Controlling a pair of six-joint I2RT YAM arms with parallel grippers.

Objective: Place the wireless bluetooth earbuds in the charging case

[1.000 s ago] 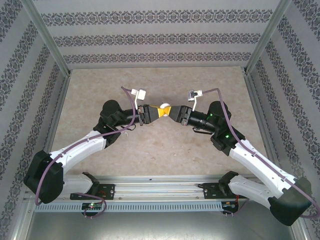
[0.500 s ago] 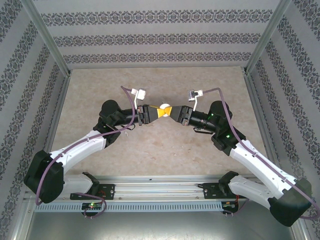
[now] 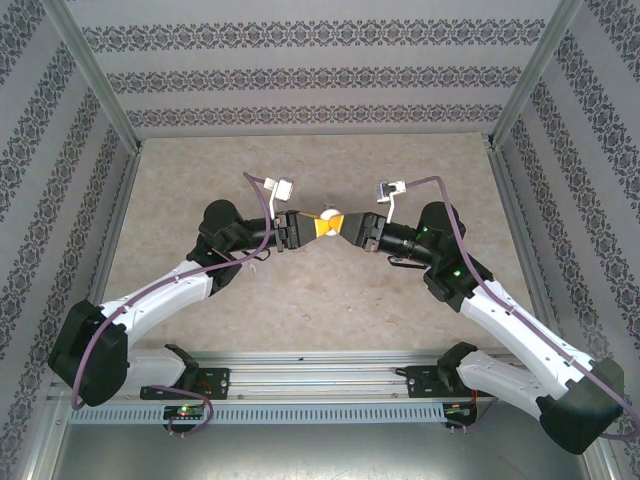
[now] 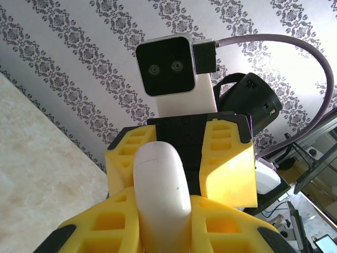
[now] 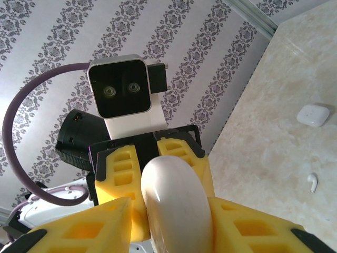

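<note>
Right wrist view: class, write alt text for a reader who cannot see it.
Two yellow-fingered pincers, the right pincer at the bottom and the left pincer facing it, meet at one smooth white rounded object, the left clasping it and the right still closing around it. Beyond, on the beige table, a white charging case and one earbud lie apart.

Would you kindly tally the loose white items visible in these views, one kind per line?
Smooth round white plastic piece: 1
Small glossy white rounded-square charging case: 1
Tiny curved white plastic earbud: 1
Total: 3
</note>
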